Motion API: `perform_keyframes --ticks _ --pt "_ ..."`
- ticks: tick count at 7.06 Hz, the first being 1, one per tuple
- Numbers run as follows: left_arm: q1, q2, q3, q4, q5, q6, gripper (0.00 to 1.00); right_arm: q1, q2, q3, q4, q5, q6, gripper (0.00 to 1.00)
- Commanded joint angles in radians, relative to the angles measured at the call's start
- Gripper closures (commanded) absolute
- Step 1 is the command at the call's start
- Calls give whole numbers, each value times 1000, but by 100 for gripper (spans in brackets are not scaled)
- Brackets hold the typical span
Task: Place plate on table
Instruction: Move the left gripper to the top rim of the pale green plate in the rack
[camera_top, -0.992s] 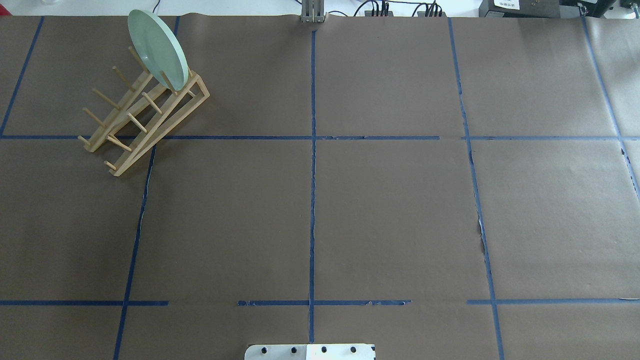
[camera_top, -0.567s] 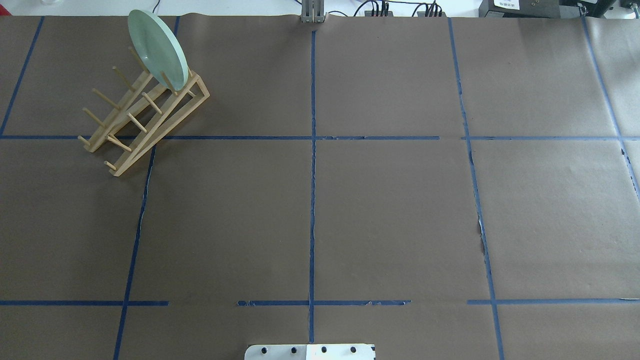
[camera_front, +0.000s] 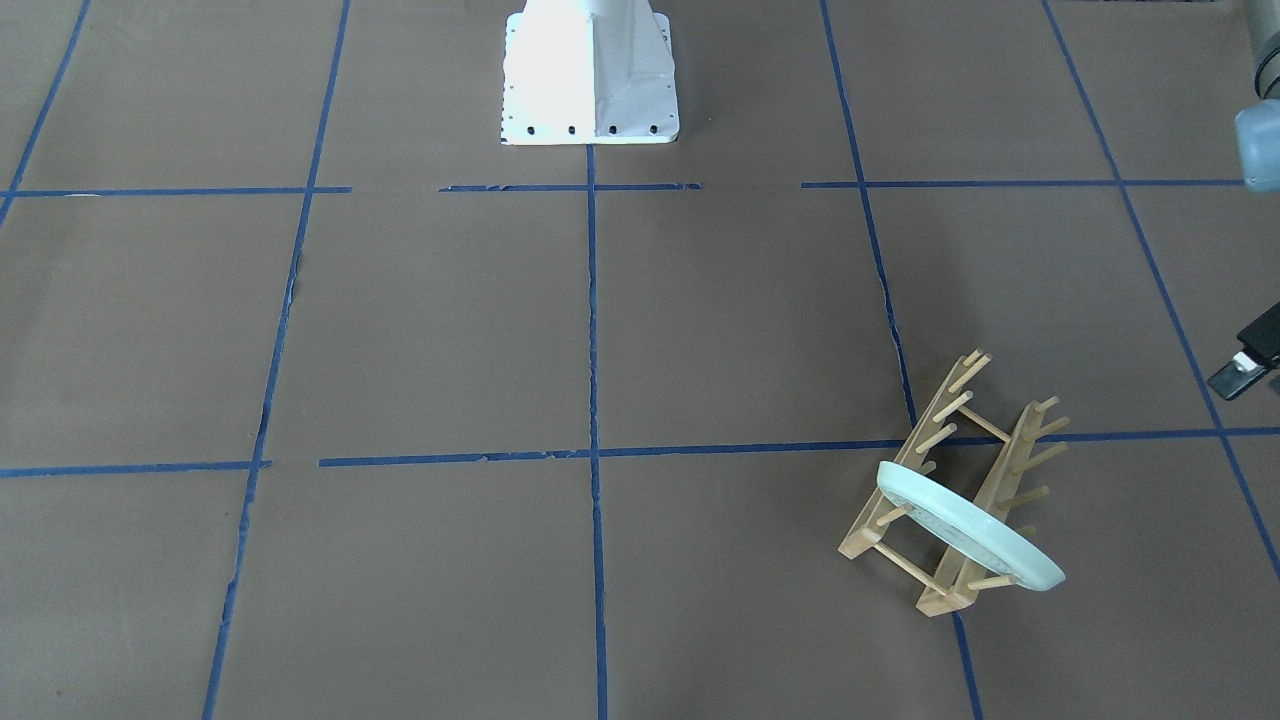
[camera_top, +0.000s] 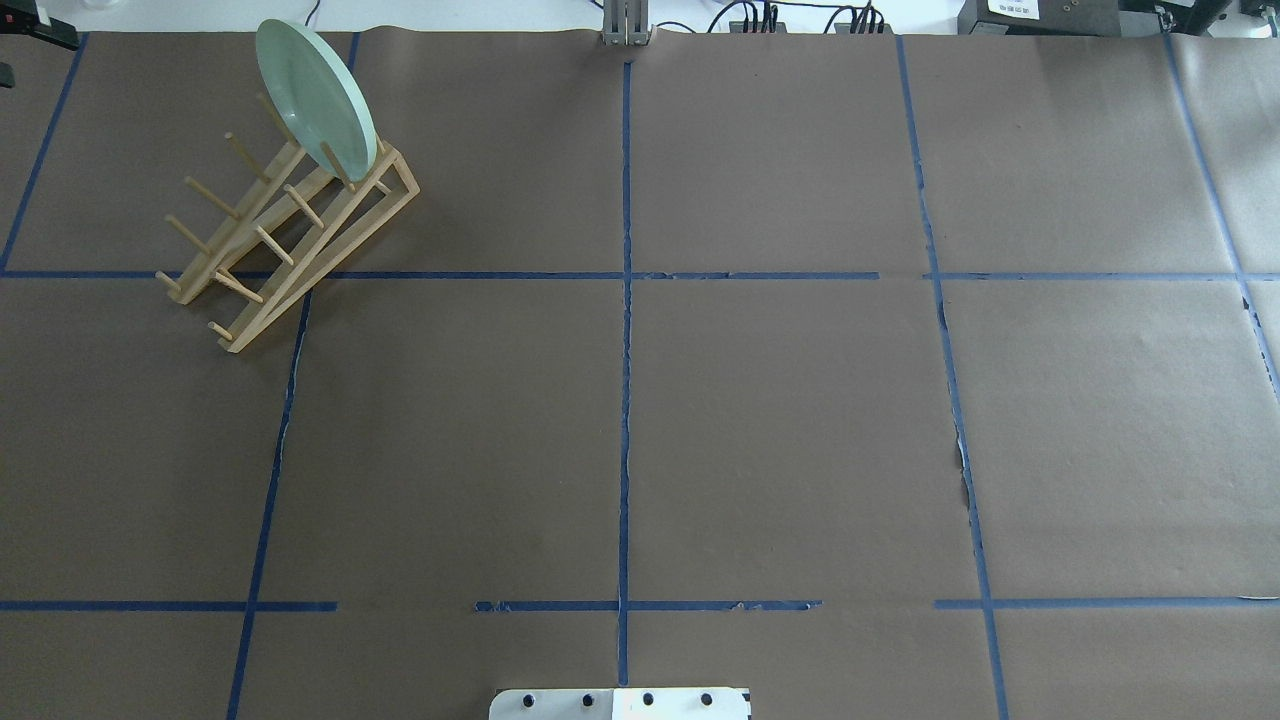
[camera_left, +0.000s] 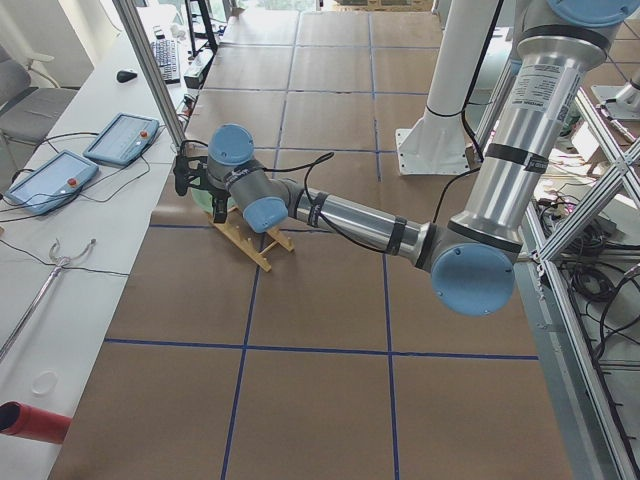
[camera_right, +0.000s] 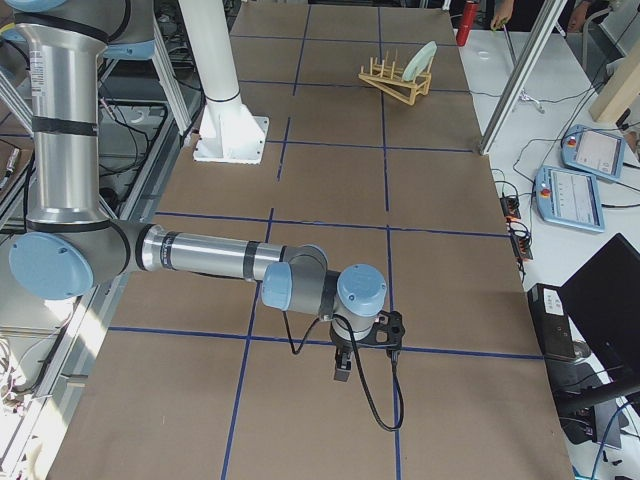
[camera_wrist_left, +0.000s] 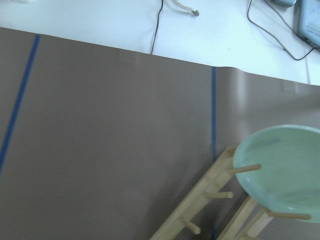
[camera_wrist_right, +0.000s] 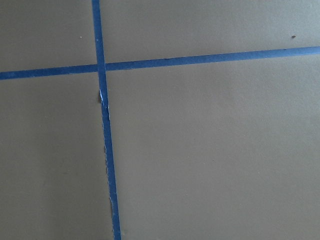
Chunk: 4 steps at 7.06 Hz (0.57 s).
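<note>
While plate (camera_top: 315, 95) sits racked, left fingers (camera_front: 1230, 380) — cropped

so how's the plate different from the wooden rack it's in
The plate is a solid pale mint-green disc; the rack is an open light-wood frame with pegs. The plate stands on edge, tilted, between pegs at one end; the rack rests flat on the table. Both are on the robot's far left.

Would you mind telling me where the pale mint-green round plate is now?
The plate stands on edge at the far end of the light wooden peg rack, upper left in the overhead view.
</note>
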Motion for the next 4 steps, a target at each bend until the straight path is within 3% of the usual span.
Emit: perform_keyframes --ticks 1,4 --pt "148 -10 33 -323 230 -406 0 0 0 0 0 0 0 0" --pt "274 -94 63 -446 476 -758 0 0 0 0 0 0 0 0"
